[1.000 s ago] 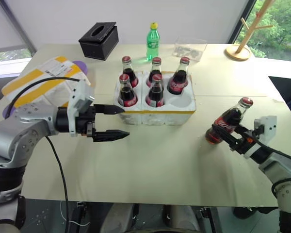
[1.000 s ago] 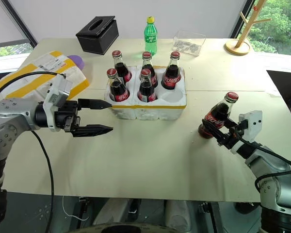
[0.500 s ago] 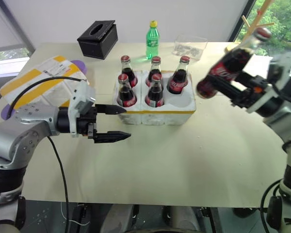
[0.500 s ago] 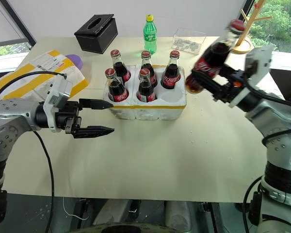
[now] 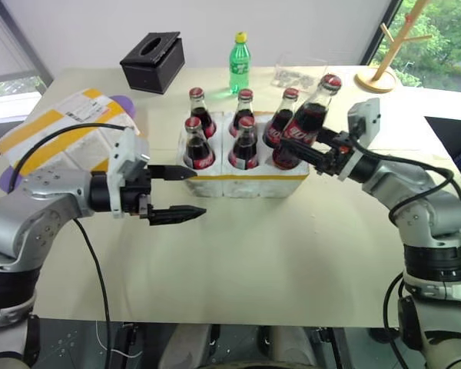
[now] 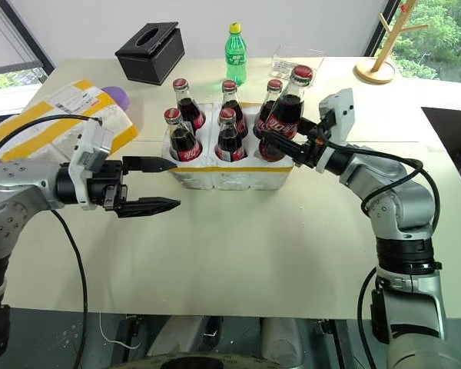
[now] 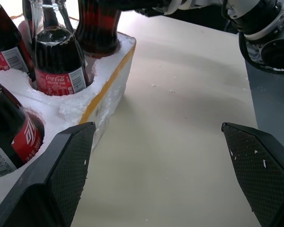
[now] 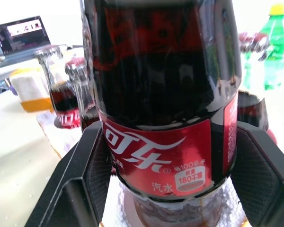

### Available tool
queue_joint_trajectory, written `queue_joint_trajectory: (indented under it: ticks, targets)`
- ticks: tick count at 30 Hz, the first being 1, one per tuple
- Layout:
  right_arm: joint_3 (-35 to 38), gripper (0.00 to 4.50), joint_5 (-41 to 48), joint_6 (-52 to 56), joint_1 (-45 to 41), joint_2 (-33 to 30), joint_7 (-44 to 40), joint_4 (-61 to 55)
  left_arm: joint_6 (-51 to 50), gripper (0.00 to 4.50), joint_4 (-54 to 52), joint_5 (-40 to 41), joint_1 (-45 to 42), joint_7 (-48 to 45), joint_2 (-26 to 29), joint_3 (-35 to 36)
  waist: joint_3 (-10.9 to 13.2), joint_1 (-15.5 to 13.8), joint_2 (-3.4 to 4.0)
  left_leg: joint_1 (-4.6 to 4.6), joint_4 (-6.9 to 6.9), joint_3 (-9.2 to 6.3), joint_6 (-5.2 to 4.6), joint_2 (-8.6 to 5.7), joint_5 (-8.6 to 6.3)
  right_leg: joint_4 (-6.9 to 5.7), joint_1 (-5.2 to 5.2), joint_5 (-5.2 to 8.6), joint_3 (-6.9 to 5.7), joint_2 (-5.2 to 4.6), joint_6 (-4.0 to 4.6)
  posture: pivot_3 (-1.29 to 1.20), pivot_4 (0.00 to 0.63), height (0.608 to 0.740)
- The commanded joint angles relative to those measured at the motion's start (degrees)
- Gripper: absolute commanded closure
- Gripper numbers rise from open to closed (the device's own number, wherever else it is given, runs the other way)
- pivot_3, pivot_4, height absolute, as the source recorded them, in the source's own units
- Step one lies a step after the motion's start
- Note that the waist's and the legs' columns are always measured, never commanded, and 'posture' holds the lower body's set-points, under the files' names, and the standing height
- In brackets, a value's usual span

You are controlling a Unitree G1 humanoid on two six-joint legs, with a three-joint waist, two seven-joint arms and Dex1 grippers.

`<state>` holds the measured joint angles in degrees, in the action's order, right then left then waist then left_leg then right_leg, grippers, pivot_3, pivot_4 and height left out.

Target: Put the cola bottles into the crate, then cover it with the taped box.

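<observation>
You are looking at six cola bottles (image 5: pixel 200 150) showing dark cola, red caps and red-and-white labels. The crate (image 5: pixel 246 182) is showing white foam with a yellow tape band round its rim. The taped box (image 5: pixel 61 131) is wearing broad yellow bands over white. The green soda bottle (image 5: pixel 239 64) is carrying a yellow cap, the tissue box (image 5: pixel 152 63) is showing black, and the table (image 5: pixel 292 254) is showing pale cream.
</observation>
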<state>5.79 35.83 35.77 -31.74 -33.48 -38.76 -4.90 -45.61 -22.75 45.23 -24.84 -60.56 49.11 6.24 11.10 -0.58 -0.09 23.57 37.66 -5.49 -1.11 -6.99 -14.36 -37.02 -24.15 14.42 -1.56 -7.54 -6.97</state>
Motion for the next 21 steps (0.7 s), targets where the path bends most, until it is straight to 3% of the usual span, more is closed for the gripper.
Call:
queue_joint_trajectory:
  ticks: [1, 2, 4, 6, 11, 21]
  targets:
    - [-1.5, 1.68, -2.7, -2.5, -2.0, 0.7, -1.4, 1.4, 0.9, 0.0, -2.0, 0.9, 0.3, 0.7, 0.7, 2.7, 0.0, 0.0, 0.0, 0.0, 0.01, 0.0, 0.01, 0.0, 0.01, -0.02, 0.0, -0.01, 0.0, 0.0, 0.01, 0.0, 0.15, 0.739]
    - [-2.4, 1.68, -3.4, -2.5, -2.1, 0.9, -2.1, 2.3, 0.9, 0.0, -2.1, 0.9, 0.5, 0.8, 0.7, 2.8, 0.0, 0.0, 0.0, 0.0, 0.01, 0.0, 0.02, 0.0, 0.01, -0.02, 0.0, -0.01, 0.0, 0.01, 0.02, 0.0, 0.15, 0.739]
    - [-3.4, 0.66, -5.2, -2.6, -3.4, 2.0, -1.8, 5.9, 1.0, 0.0, -2.3, 0.8, 0.9, 1.4, 0.7, 3.1, 0.0, 0.1, 0.0, 0.0, 0.01, 0.0, 0.02, 0.0, 0.01, -0.03, -0.02, -0.01, 0.0, 0.01, 0.02, 0.0, 0.15, 0.739]
    - [-3.8, 0.07, -6.4, -3.2, -4.2, 2.5, -1.9, 7.8, 1.0, 0.0, -2.3, 0.8, 1.1, 1.7, 0.7, 3.3, 0.0, 0.3, -0.05, -0.02, 0.02, 0.0, 0.02, 0.01, 0.02, -0.03, 0.0, -0.02, 0.02, 0.06, 0.03, 0.0, 0.15, 0.739]
    - [-2.2, 0.07, -7.1, -2.4, -4.7, 0.6, -3.2, 7.1, 0.6, 0.0, -3.4, 0.8, 3.1, 4.2, 1.5, 6.1, 0.0, 0.3, -0.05, -0.02, 0.0, 0.0, 0.04, 0.05, 0.02, -0.03, -0.01, -0.03, 0.04, 0.17, 0.04, 0.0, 0.15, 0.739]
    - [13.1, 0.07, 6.6, 8.5, -3.3, -16.3, -13.9, -1.6, -0.5, 0.0, -8.4, -3.8, 14.4, 17.4, 5.1, 24.2, 0.0, -0.2, -0.07, 0.02, -0.1, -0.01, 0.01, 0.05, 0.0, 0.11, -0.04, -0.02, 0.07, 0.08, 0.05, 0.0, 0.15, 0.739]
